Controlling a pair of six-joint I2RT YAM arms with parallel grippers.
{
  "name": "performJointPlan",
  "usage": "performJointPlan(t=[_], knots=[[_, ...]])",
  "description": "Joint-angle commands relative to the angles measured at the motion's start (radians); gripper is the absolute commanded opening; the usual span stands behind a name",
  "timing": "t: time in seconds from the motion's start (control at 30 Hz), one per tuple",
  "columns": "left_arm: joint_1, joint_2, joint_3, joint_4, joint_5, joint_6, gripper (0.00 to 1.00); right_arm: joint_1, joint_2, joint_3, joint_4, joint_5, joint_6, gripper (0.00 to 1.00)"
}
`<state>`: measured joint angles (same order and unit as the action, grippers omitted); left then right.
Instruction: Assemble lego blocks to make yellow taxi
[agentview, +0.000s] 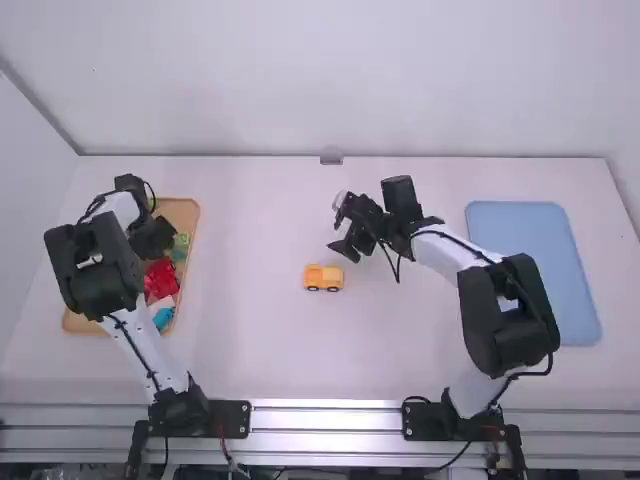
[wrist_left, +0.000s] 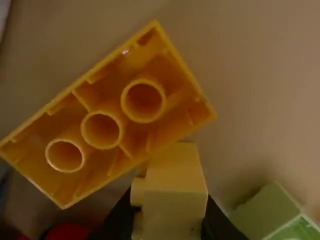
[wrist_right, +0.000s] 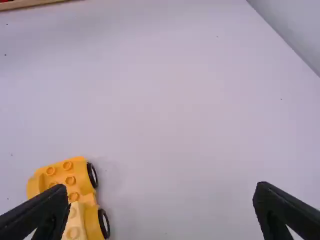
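Over the tray at the left, my left gripper (agentview: 154, 240) points down among the bricks. In the left wrist view, the left gripper (wrist_left: 170, 220) is shut on a pale yellow brick (wrist_left: 175, 192). A larger orange-yellow brick (wrist_left: 102, 122) lies hollow side up right beside it. The yellow car (agentview: 323, 278) stands on wheels mid-table. Just beyond the car is my right gripper (agentview: 346, 246). Seen from the right wrist, the right gripper (wrist_right: 162, 200) is open with nothing between its fingers, and the car (wrist_right: 72, 180), with a pale yellow brick (wrist_right: 75, 222) on top, is by one finger.
A wooden tray (agentview: 186, 205) at the left holds red bricks (agentview: 161, 280), a blue piece (agentview: 163, 317) and green ones (agentview: 181, 243). Close to the left gripper is a light green brick (wrist_left: 265, 212). A blue tray (agentview: 535, 270) lies at the right, beside the right arm.
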<state>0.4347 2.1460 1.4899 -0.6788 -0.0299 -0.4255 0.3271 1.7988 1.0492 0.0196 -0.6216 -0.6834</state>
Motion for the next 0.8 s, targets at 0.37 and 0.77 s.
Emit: performJointPlan(t=[0.37, 0.77], knots=[[-0.029, -0.188, 0.069, -0.093, -0.066, 0.045, 0.02, 0.001, -0.008, 0.017, 0.042, -0.005, 0.06, 0.99], [-0.335, -0.461, -0.099, 0.069, -0.297, 0.137, 0.02, -0.026, -0.007, 0.056, 0.194, -0.01, 0.386, 0.99]])
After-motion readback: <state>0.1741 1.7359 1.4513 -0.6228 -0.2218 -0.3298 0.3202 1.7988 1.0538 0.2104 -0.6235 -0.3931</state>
